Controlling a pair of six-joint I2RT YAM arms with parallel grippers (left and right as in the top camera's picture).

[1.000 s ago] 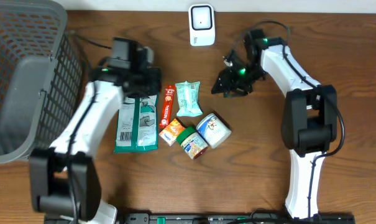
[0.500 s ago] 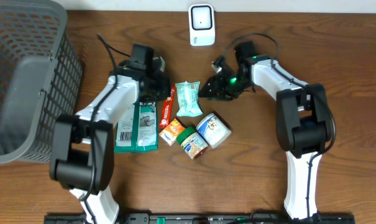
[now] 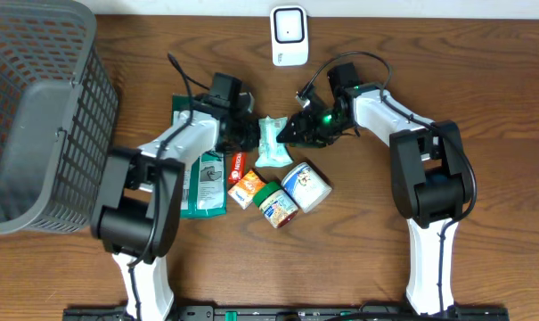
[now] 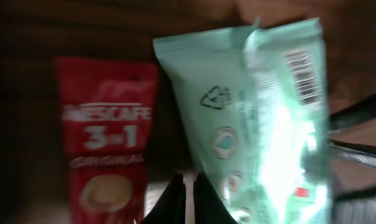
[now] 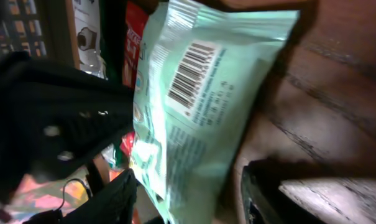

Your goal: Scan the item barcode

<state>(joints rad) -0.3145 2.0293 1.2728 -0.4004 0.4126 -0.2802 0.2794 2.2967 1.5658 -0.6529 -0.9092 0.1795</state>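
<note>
Packet [image 3: 271,141]: mint, flat on table [image 3: 518,134], mid-cluster, barcode [image 5: 191,78] up. Long axis points toward scanner [image 3: 289,36], well apart.

Right gripper [image 3: 296,132] at right edge, jaws spread, packet end between them; pinch unclear. Left gripper [image 3: 249,135] pressed together, holding nothing, tip between packet and sachet [image 4: 107,143].

Right arm better placed.

Second ago: left over green pack [image 3: 207,192], right well off; packet unmoved.

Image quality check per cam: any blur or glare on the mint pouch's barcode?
Overhead: evenly lit and sharp, but the pouch is too small to read. Left wrist: dim and motion-blurred, glare washes out the pouch's lower half, barcode smeared. Right wrist: barcode fairly sharp with bars distinct, surroundings dark.
</note>
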